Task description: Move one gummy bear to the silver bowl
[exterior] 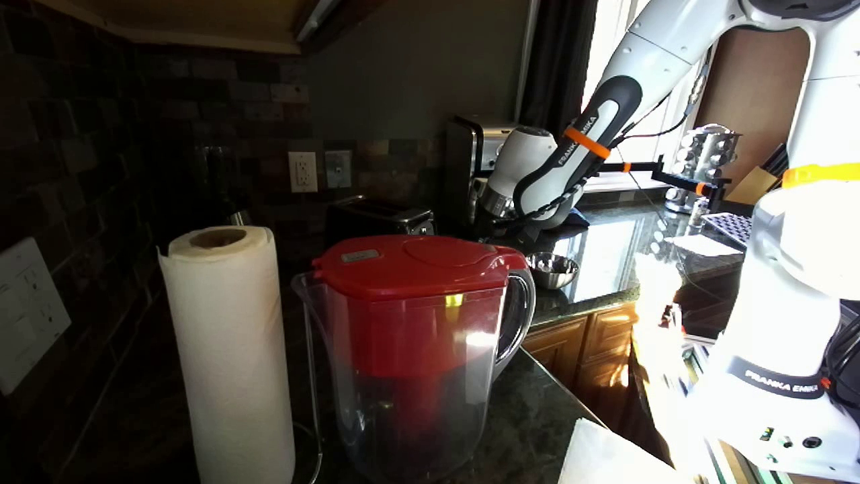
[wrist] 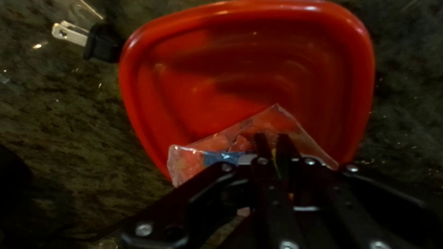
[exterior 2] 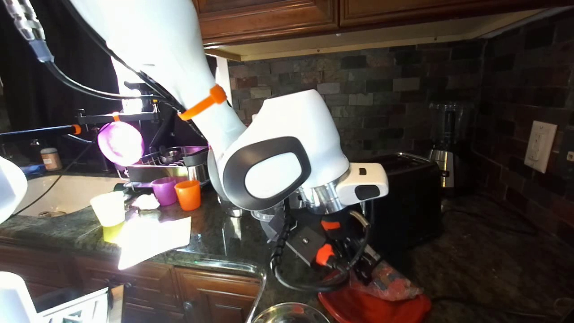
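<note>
Fingers (wrist: 261,143) stand nearly together and are opening over the clear packet (wrist: 214,142); a hold is not confirmed. Packet sits over the red bowl (wrist: 249,65), overlapping its rim in the wrist view; whether it touches cannot be told. Red and orange pieces (wrist: 240,143) within it are judged to be the gummy bears; none is identified outside it. Assessed as done: reaching the packet. Outstanding: gripping a gummy bear, lifting away, carrying to the silver bowl (exterior: 554,277), just beside the red bowl in an exterior view, and release. Silver bowl's inside: partly visible, contents unverified.
</note>
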### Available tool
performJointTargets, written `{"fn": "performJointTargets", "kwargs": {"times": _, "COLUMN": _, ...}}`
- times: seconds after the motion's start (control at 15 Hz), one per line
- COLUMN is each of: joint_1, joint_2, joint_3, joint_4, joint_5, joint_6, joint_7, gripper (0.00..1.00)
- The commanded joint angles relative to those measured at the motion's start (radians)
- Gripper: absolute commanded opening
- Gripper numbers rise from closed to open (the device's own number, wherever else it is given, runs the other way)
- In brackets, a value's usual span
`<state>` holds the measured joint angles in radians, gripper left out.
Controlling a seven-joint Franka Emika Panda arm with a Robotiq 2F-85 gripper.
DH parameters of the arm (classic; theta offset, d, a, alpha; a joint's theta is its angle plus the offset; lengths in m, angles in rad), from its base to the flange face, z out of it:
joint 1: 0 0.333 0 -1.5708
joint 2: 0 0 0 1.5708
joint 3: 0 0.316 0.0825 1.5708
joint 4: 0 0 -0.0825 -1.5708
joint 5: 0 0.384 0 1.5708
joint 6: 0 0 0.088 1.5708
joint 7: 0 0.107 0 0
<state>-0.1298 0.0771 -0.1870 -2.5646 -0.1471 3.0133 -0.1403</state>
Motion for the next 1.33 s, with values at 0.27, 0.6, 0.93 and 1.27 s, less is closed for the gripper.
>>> {"fn": "performJointTargets", "kwargs": {"times": 0.27, "joint_1": 0.014, "joint_2": 0.018, "joint_3": -0.058, "joint_4": 0.009, "joint_5": -0.159, "joint_6": 0.053, "joint_7": 0.12, "gripper": 0.75}}
{"fn": "performJointTargets", "kwargs": {"times": 0.6, "joint_1": 0.016, "joint_2": 0.03, "joint_3": -0.058, "joint_4": 0.015, "joint_5": -0.199, "joint_6": 0.04, "joint_7": 0.15, "gripper": 0.82}}
{"fn": "performJointTargets", "kwargs": {"times": 0.93, "joint_1": 0.02, "joint_2": 0.032, "joint_3": -0.059, "joint_4": 0.016, "joint_5": -0.229, "joint_6": 0.037, "joint_7": 0.175, "gripper": 0.48}}
{"fn": "performJointTargets", "kwargs": {"times": 1.27, "joint_1": 0.019, "joint_2": 0.037, "joint_3": -0.061, "joint_4": 0.021, "joint_5": -0.251, "joint_6": 0.036, "joint_7": 0.193, "gripper": 0.51}}
